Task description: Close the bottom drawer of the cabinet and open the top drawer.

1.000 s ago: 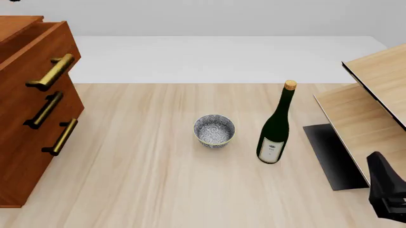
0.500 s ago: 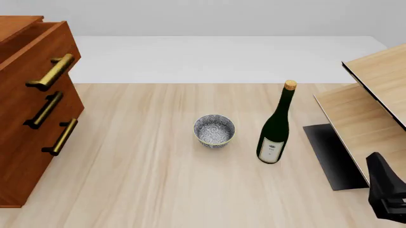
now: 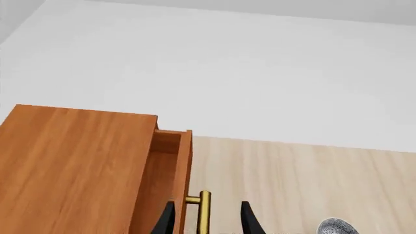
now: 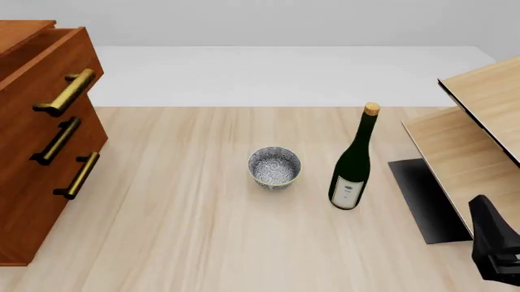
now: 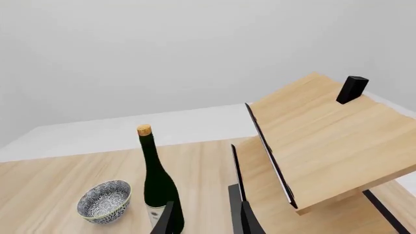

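The reddish-brown cabinet stands at the table's left edge. Its top drawer is pulled out a little, so its front juts past the two below, and its hollow inside shows in the left wrist view. The bottom drawer sits flush, its brass handle level with the middle one. My left gripper is open, lined up with the top drawer's brass handle but still away from it. My right gripper is open and empty, pointing between the bottle and the wooden panel structure.
A patterned bowl and a green wine bottle stand mid-table. A pale slanted wooden panel structure with a black base fills the right side. A black part of my right arm shows at the lower right.
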